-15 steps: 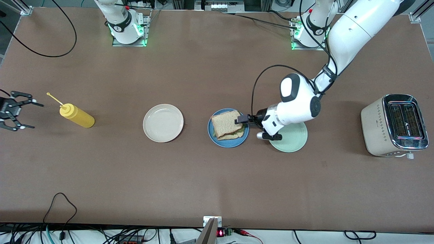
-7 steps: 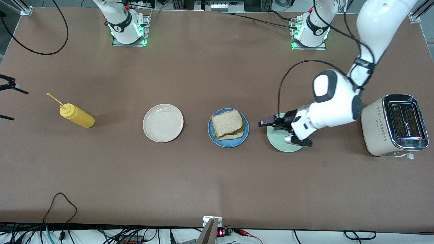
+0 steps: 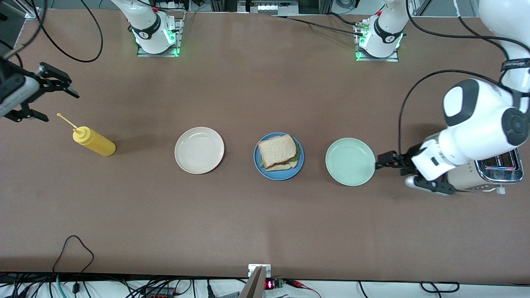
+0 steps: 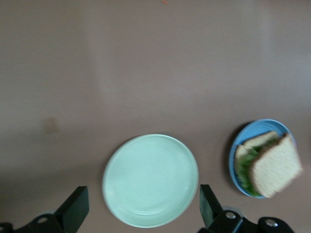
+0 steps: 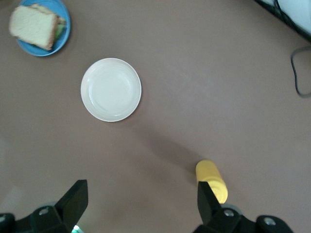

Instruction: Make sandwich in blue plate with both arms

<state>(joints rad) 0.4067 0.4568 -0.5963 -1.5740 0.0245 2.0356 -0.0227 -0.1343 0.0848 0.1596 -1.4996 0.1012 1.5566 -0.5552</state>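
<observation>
The sandwich (image 3: 276, 153), two bread slices with green lettuce between them, lies on the blue plate (image 3: 282, 176) at mid-table. It also shows in the left wrist view as the sandwich (image 4: 272, 167) on the blue plate (image 4: 248, 133), and in the right wrist view as the sandwich (image 5: 31, 26) on the blue plate (image 5: 46, 52). My left gripper (image 3: 381, 162) hangs open and empty over the table by the mint plate's rim, on the toaster's side. My left gripper (image 4: 141, 208) frames that plate. My right gripper (image 3: 62, 107) (image 5: 141, 200) is open and empty, over the table by the yellow bottle's nozzle.
A mint-green plate (image 3: 350, 162) (image 4: 150, 179) and a cream plate (image 3: 199, 150) (image 5: 111, 89) flank the blue one. A yellow squeeze bottle (image 3: 93, 141) (image 5: 211, 179) lies toward the right arm's end. A toaster (image 3: 503, 170) stands toward the left arm's end, largely covered by the left arm.
My left gripper has drawn away from the sandwich, passed over the mint plate and now hangs by the toaster. My right gripper has swung round by the yellow bottle. Both stayed open.
</observation>
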